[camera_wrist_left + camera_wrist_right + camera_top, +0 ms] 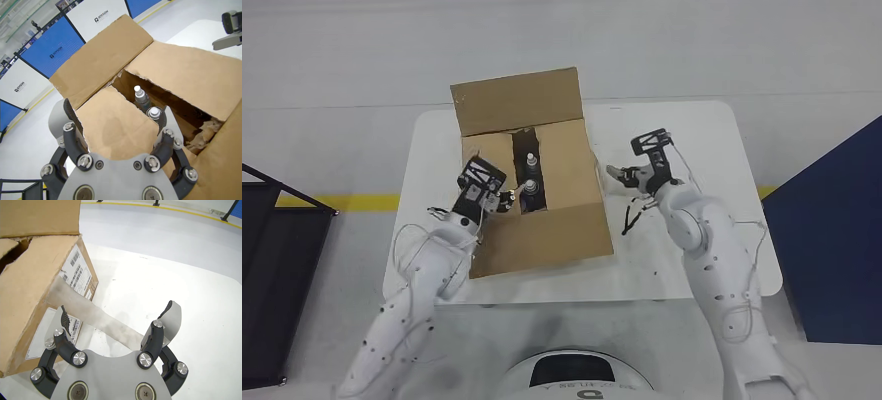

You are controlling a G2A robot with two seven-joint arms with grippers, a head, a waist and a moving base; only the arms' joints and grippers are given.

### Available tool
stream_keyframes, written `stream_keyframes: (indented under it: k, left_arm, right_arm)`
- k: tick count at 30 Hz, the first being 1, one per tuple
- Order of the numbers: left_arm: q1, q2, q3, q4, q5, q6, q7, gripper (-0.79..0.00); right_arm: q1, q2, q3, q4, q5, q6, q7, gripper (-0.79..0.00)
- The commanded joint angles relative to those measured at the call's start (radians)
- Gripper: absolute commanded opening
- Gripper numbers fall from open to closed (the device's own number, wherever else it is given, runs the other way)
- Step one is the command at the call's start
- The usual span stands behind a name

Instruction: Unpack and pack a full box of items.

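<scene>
A cardboard box (567, 190) stands on the white table (692, 140), its back flap upright and its side flaps lying partly over the opening. Through the gap I see a clear spray bottle (140, 96) with a white nozzle and a can (154, 112) with a white cap. My left gripper (115, 109) is open and straddles the left flap (113, 121), with one finger beside the can. My right gripper (117, 311) is open over the table, just right of the box (28, 291). A translucent tape strip (90, 311) runs from the box's side in between its fingers.
Crumpled brown paper (204, 132) lies inside the box under the right flap. Bare table (170, 275) stretches to the right of the box. Blue and white partition panels (47, 51) stand on the floor beyond the table.
</scene>
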Motion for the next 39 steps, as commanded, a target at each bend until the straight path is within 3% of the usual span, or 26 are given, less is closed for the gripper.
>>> stream_keyframes:
  k: [1, 5, 12, 21, 26, 32, 39]
  left_arm:
    - [-0.031, -0.008, 0.041, 0.028, 0.056, 0.044, -0.036, 0.000]
    - [-0.086, -0.025, 0.107, 0.067, 0.091, 0.092, -0.100, 0.000]
    - [-0.160, -0.049, 0.183, 0.112, 0.099, 0.094, -0.166, 0.000]
    - [-0.143, -0.064, 0.184, 0.013, 0.060, 0.172, -0.060, 0.000]
    - [-0.156, -0.077, 0.227, 0.017, 0.048, 0.171, -0.017, 0.000]
    - [-0.242, -0.117, 0.372, 0.092, 0.066, 0.192, -0.010, 0.000]
    - [-0.362, -0.180, 0.517, 0.237, 0.074, 0.241, -0.056, 0.000]
  right_arm:
    - [0.017, -0.001, -0.014, 0.028, -0.007, -0.003, 0.003, 0.000]
    - [0.032, 0.000, -0.031, 0.066, -0.004, -0.026, -0.018, 0.000]
    - [0.000, 0.012, -0.026, 0.052, 0.019, -0.150, -0.072, 0.000]
    - [-0.083, 0.035, 0.010, -0.004, 0.037, -0.318, -0.175, 0.000]
    - [-0.125, 0.047, 0.031, -0.018, 0.041, -0.390, -0.252, 0.000]
    - [-0.237, 0.064, 0.166, 0.008, 0.109, -0.345, -0.421, 0.000]
    - [-0.449, 0.078, 0.355, 0.020, 0.250, -0.327, -0.673, 0.000]
